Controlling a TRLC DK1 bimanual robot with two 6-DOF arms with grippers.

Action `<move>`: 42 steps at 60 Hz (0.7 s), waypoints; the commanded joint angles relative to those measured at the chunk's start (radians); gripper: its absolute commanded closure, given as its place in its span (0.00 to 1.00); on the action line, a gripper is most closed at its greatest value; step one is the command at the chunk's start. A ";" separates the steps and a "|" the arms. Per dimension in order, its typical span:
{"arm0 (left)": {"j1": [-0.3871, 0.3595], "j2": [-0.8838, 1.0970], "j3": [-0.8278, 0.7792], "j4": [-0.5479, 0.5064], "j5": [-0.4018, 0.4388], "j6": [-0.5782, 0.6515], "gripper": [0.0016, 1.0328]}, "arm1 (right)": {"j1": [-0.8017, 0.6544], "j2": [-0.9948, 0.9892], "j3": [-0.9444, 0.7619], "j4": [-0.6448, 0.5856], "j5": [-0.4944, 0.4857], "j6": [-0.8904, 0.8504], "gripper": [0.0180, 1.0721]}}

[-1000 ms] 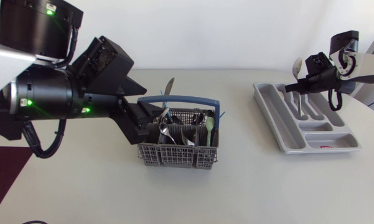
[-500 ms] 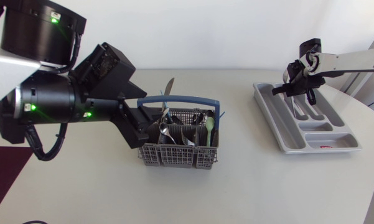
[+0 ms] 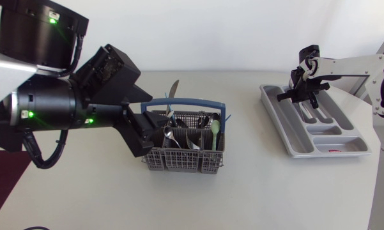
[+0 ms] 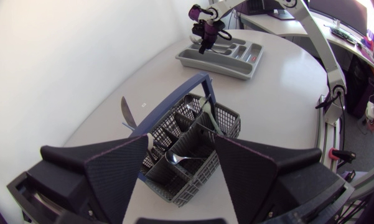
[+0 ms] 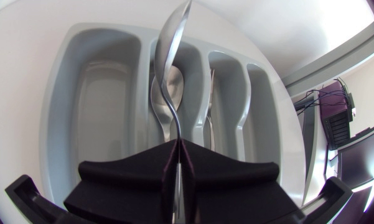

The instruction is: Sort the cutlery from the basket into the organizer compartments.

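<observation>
A grey mesh cutlery basket [image 3: 179, 160] with a blue handle holds several pieces, among them a green spoon [image 3: 215, 131] and an upright knife [image 3: 172, 89]. My left gripper [image 3: 154, 131] stands open at the basket's left side. In the left wrist view the basket [image 4: 193, 180] lies just ahead of the spread fingers [image 4: 118, 171]. My right gripper [image 5: 177, 146] is shut on a metal spoon [image 5: 171, 37], which points ahead over a long slot of the grey organizer [image 5: 93, 106]. Another spoon [image 5: 177, 87] lies in that slot. In the head view the right gripper [image 3: 300, 89] hangs over the organizer [image 3: 275, 115].
The organizer has several long slots and shorter ones at its near end; cutlery lies in one slot beside the spoon slot. It sits close to the table's right edge. My bulky left arm covers the table's left part.
My right arm has swung left and down, carrying the spoon from beyond the organizer's far end to just over its slots. My left arm has barely shifted.
</observation>
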 commanded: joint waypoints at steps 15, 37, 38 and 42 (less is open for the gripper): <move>-0.018 -0.016 -0.018 -0.017 -0.018 0.015 0.28 | 0.001 0.077 0.043 -0.024 0.023 0.031 0.71; -0.064 -0.012 -0.055 0.009 -0.041 0.035 0.28 | -0.003 -0.163 -0.176 0.061 -0.049 0.021 0.39; -0.066 -0.012 -0.058 0.012 -0.041 0.037 0.28 | -0.003 -0.179 -0.190 0.067 -0.054 0.019 0.39; -0.072 -0.004 -0.065 0.024 -0.041 0.042 0.28 | -0.003 -0.262 -0.271 0.097 -0.069 0.007 0.39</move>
